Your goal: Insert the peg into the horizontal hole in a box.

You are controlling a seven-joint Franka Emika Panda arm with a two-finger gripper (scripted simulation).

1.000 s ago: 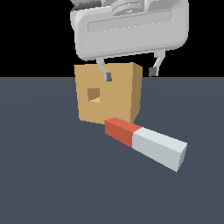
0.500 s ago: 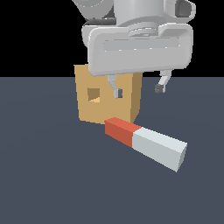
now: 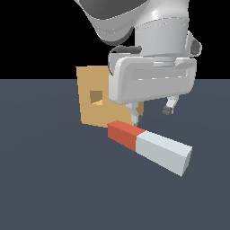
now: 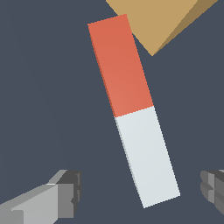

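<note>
The peg [image 3: 150, 147] lies flat on the dark floor, its red end [image 3: 125, 134] towards the tan box [image 3: 92, 108] and its pale grey-white part [image 3: 165, 154] towards the exterior view's right. The hole [image 3: 96, 95] is a small square opening in the box's face. My gripper [image 3: 151, 113] is open and empty, hovering above the peg with one fingertip on each side of it. In the wrist view the peg [image 4: 133, 113] runs between my two fingers [image 4: 65, 190], and a corner of the box [image 4: 157, 19] shows beyond the red end.
The dark grey floor [image 3: 54, 188] spreads all around. The robot's wrist and hand [image 3: 152, 76] cover the box's right part in the exterior view.
The gripper has come down and moved to the exterior view's right, from above the box to just over the peg. The peg and box have not moved.
</note>
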